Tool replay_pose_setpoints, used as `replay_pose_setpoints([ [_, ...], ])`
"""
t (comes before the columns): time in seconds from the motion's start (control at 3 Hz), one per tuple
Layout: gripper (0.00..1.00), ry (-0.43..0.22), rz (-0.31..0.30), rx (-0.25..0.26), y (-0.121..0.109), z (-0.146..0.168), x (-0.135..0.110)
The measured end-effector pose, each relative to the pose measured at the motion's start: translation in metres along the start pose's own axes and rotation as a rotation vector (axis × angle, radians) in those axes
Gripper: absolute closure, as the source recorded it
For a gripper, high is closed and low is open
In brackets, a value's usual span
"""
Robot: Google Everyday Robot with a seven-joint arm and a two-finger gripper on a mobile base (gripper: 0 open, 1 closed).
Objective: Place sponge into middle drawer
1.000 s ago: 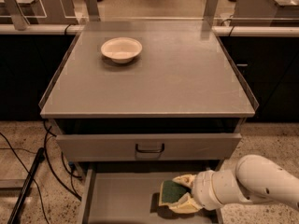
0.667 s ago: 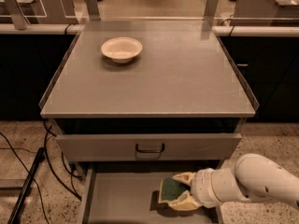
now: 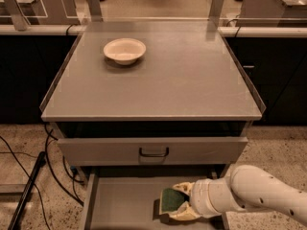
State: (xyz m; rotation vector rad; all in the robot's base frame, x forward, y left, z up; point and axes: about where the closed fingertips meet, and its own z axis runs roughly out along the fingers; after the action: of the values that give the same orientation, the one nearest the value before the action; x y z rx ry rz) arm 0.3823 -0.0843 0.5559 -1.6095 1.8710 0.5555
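2 cream fingers [image 3: 185, 188] of the gripper [image 3: 178, 201] are clamped on the sponge [image 3: 169, 200], 1 above and 1 below it. Its dark green face is toward the camera, w/ a pale yellow edge showing at frame L. Gripper + sponge are low inside the pulled-out middle drawer [image 3: 120, 207], over the R half of its flat grey floor; can't tell if the sponge touches the floor. The white arm [image 3: 261, 195] comes in from lower R, across the drawer's R wall. Directly above is the upper drawer [image 3: 96, 150], 1 dark loop handle at the centre of its front. Above that is the grey cabinet top [image 3: 182, 80], w/ 1 round cream bowl [image 3: 124, 50] toward the back L, well apart from the gripper. Black cables [image 3: 29, 176] trail on the speckled floor at L.
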Motion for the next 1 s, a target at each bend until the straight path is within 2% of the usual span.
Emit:
replay_pose_setpoints([
  [0.67,1.00,0.016,-0.135,0.021,-0.013,0.057,0.012],
  [1.0,1.00,0.034,-0.158,0.015,-0.023,0.084,0.021],
])
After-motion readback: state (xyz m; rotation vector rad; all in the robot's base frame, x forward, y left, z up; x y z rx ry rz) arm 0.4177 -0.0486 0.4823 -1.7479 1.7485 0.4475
